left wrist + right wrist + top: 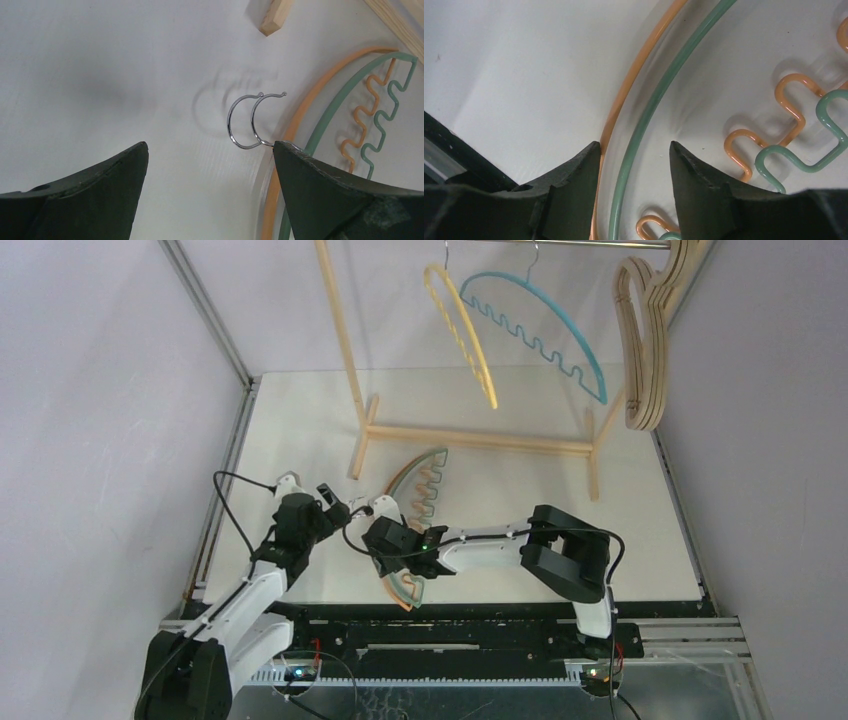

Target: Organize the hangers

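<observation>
Right pincer (634, 147), jaws apart, straddles the green hanger (659, 95), orange hanger (630, 80) just beside, lower centre; left pincer (210, 147) gapes wide just left of the metal hooks (229, 124).

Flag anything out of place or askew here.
Two hangers are off the rack: the orange hanger and green hanger lie stacked flat on the table in front of it. The yellow hanger hangs twisted out of line with the teal hanger.

White arms (480, 540), black joints (565, 560), black cables (216, 477)
</observation>
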